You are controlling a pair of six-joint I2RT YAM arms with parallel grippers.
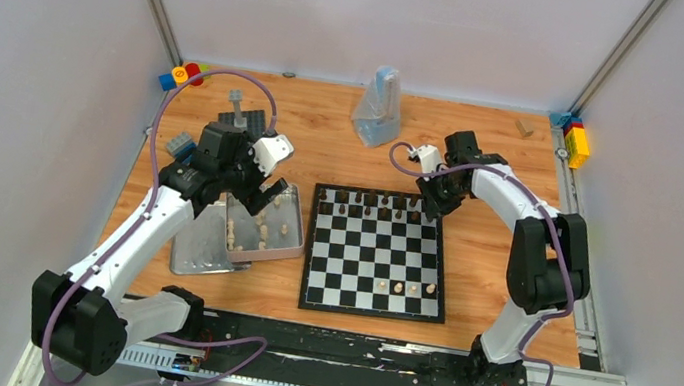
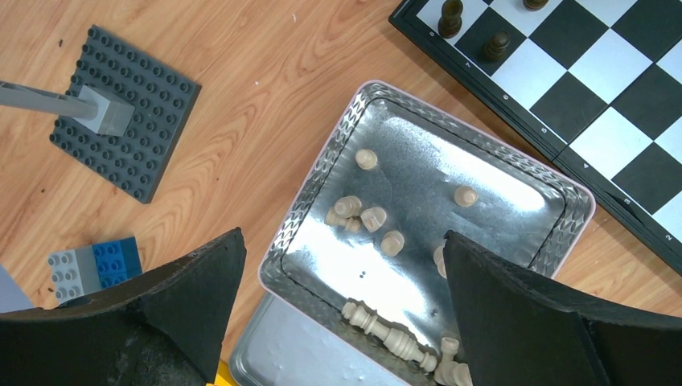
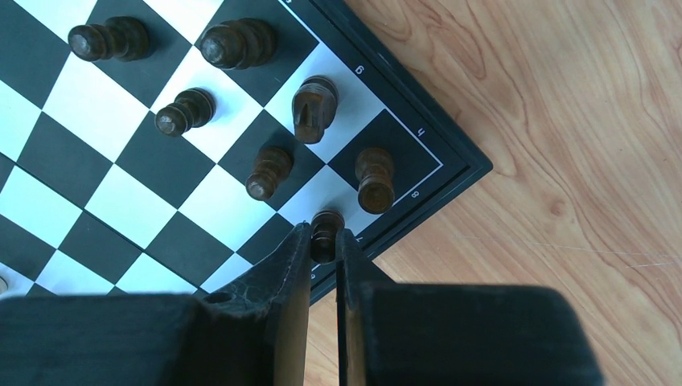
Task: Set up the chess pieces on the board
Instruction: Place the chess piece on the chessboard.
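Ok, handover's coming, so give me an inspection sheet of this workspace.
Surface: wooden tabletop, a few light scratches seen.
Job's things: black-and-white chessboard; dark brown chess pieces stand on its far rows, a few cream chess pieces toward its near side, loose cream pieces lie in the rectangular silver metal tin.
Clutter: dark grey studded plate, coloured toy bricks, clear plastic bag.
End effectors: left end effector open above the tin; right end effector shut on a dark brown pawn at the board's far right corner.
Cables: purple cables loop along both arms.
Surroundings: white walls, metal frame rails.
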